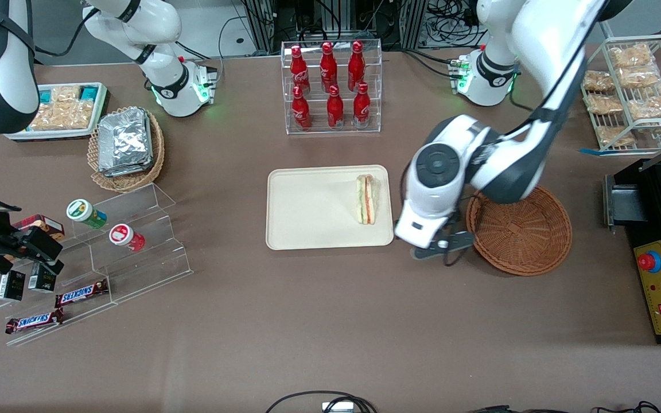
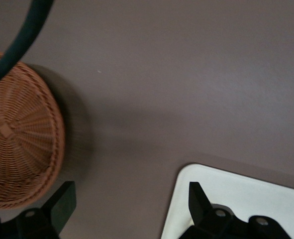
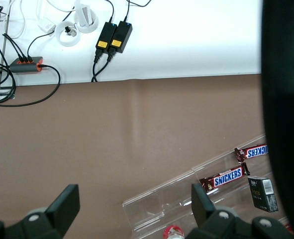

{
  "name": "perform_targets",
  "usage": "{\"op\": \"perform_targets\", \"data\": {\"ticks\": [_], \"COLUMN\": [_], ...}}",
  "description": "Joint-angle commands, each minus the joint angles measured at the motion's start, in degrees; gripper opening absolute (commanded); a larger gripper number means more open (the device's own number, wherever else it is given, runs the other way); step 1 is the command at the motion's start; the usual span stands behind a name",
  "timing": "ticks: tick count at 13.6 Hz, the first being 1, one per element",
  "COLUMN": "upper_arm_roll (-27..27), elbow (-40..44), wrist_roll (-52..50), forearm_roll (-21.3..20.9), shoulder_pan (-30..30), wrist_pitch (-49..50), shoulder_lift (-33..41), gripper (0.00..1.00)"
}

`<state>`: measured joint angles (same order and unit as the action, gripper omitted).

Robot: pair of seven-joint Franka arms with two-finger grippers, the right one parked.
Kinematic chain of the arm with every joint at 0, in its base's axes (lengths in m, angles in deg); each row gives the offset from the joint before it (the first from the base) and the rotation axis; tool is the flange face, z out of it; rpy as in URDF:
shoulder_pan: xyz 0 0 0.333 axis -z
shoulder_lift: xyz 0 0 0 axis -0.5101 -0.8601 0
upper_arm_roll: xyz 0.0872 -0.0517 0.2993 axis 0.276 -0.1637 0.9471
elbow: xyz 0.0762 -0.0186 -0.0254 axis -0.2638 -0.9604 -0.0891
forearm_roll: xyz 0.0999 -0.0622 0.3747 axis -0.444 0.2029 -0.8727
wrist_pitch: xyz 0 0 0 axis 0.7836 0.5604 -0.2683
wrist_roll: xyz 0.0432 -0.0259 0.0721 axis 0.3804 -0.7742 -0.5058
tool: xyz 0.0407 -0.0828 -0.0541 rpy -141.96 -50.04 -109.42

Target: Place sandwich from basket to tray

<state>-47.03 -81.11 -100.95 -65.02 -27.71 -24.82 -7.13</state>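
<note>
Brown worktop (image 1: 330, 321), lab clutter along the upper edge of the frame.

Front view: sandwich (image 1: 366, 199) stands on the beige tray (image 1: 307, 212), centre of frame, at the tray's edge nearest the basket. Long axis runs up-down in the frame, parallel to that edge. Basket (image 1: 523, 232), right of centre, holds nothing. Claw (image 1: 444, 245) hangs over bare worktop between tray and basket, slightly lower in the frame than the sandwich; the sandwich lies up and left of it, near but apart. Arm body hides the fingers here, so spread unreadable from this view.

Left wrist view: claw (image 2: 129, 209) spread wide, nothing between fingers (image 2: 61, 201), bare worktop in the gap. Basket rim (image 2: 57, 144) beside one finger, tray corner (image 2: 186, 174) beside the other. Sandwich not visible here; only the front view shows it.

Judgement: placement looks done; the next move is probably a retreat.
</note>
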Motion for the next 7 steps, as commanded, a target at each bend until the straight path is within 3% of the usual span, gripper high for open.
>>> {"op": "perform_targets", "data": {"ticks": [1, 7], "upper_arm_roll": [-0.47, -0.47], "elbow": [0.22, 2.24], "wrist_roll": [0.23, 9.87], "forearm_roll": [0.67, 3.74], "shoulder_pan": [-2.78, -8.74], "wrist_pitch": [3.85, 11.23], "shoulder_lift": [3.25, 7.03], "gripper": [1.00, 1.00]}}
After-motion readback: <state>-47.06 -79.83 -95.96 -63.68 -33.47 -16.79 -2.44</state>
